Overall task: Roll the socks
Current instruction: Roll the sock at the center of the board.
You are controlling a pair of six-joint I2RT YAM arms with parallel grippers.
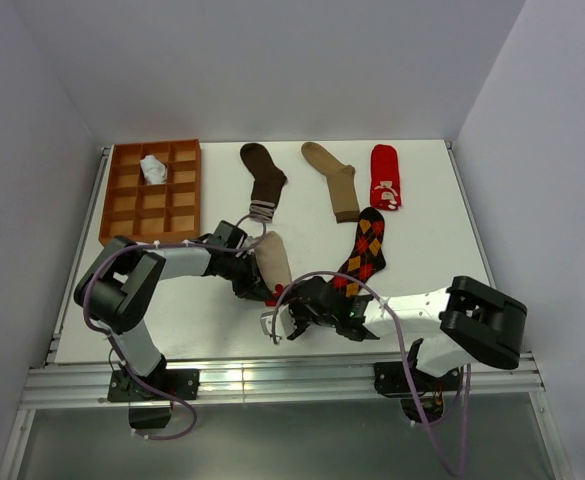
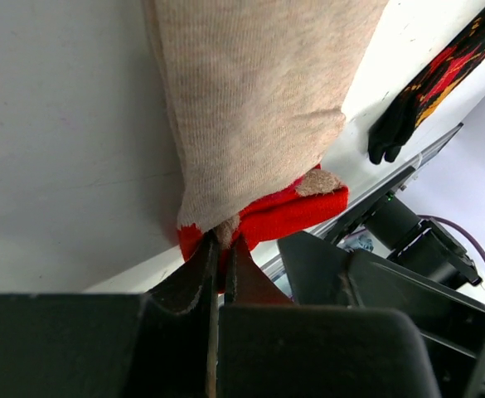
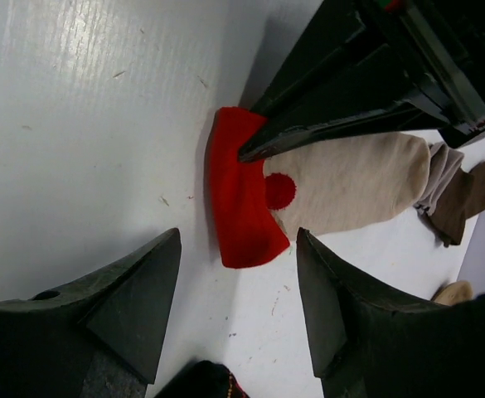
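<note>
Right gripper (image 3: pixel 238 249): fingers spread wide with nothing between them, and bare table (image 1: pixel 197 330), the red end of the beige sock and part of the argyle sock show at the gap.
Left gripper (image 2: pixel 222 247): jaws pressed together, pinching the edge of the red cuff (image 2: pixel 300 211) of the beige red-cuffed sock (image 2: pixel 259 108).
Sock position: it lies flat on the table near the front edge, between the two wrists.
Long axis: in the top view it runs roughly 12 to 6, with the toe at 12 and the cuff at 6.
Bearing from right gripper: in the right wrist view the cuff sits at 12 o'clock of the open gap, just beyond the fingertips. The leg trails off toward 3 o'clock.
Nearer arm: the left is already on the cuff. The right is just beside it, at about 4 o'clock of the cuff in the top view.
Judgement: we expect the right fingers must advance toward 12 to bracket the cuff band before any rolling toward the toe.
Neighbour: the black-orange argyle sock (image 1: pixel 365 250) lies at 2 o'clock of the cuff, apart from it.
</note>
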